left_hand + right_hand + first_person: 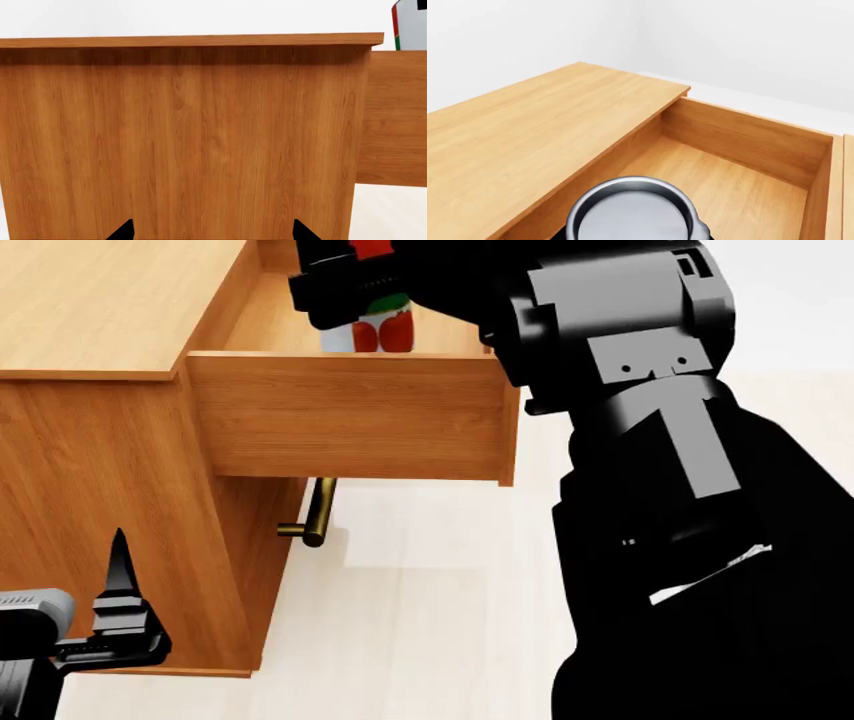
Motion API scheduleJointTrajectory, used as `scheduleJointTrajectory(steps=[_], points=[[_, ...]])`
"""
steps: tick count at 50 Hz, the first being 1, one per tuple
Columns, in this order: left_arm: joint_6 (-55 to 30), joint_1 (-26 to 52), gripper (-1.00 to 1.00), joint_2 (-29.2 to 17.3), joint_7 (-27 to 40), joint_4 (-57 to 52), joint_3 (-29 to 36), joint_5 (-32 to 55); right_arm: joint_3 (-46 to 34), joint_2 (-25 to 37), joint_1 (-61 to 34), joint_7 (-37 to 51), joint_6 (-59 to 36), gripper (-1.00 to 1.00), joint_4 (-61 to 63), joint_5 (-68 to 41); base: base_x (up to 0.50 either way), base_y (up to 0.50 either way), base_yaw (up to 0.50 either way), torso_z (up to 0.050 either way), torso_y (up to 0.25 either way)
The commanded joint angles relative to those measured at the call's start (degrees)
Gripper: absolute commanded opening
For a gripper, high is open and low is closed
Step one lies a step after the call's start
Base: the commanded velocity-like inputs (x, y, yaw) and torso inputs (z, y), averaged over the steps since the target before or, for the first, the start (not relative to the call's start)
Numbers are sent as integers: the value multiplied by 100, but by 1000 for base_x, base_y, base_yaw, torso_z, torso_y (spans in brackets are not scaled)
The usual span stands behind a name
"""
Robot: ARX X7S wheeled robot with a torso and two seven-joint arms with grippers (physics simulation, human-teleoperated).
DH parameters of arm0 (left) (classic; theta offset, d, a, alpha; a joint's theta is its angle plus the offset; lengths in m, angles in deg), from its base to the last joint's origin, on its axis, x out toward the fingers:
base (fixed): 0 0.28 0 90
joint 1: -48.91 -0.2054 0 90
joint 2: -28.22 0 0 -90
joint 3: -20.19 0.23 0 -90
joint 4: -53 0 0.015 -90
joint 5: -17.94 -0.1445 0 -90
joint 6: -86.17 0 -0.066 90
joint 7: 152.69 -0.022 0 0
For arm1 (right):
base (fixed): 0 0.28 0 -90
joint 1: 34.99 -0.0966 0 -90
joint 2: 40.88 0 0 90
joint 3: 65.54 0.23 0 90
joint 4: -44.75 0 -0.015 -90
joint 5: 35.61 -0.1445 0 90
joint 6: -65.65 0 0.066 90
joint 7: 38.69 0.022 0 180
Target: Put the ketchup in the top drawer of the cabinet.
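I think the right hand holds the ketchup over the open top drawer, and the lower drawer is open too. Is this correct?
Not quite. In the head view only the top drawer is pulled out; the lower drawer is closed. The right hand does hold the ketchup over the open drawer.

Upper left of the frame, the cabinet (94,470) shows its flat top, and the top drawer (350,418) juts open toward the middle. Above the open box, the right hand (350,285) hangs at the top edge, closed around the ketchup (383,328), whose red label peeks out below the black fingers. Under the drawer, a brass handle (315,512) sticks out. Lower left, the left hand (114,615) sits beside the cabinet's side, holding nothing.
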Motion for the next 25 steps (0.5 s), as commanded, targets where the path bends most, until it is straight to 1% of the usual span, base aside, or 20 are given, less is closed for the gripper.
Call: scheduleJointTrajectory(steps=[1, 12, 13, 18, 25], points=[[26, 0, 100, -1, 12, 31, 21, 1, 87, -1, 4, -94, 35, -100, 1, 153, 0, 0, 0, 0, 10], [59, -13, 100, -16, 19, 34, 17, 22, 49, -1, 9, -83, 94, -100, 1, 154, 0, 0, 0, 0, 0], [62, -13, 100, -16, 22, 38, 19, 18, 63, -1, 14, -75, 106, 100, 1, 169, 0, 0, 0, 0, 0], [55, -17, 100, -26, 34, 23, 11, 36, 136, -1, 16, -51, 117, 100, 1, 236, 0, 0, 0, 0, 0], [63, -17, 100, -32, 45, 24, 14, 45, 12, -1, 9, -46, 166, 100, 1, 94, 0, 0, 0, 0, 0]])
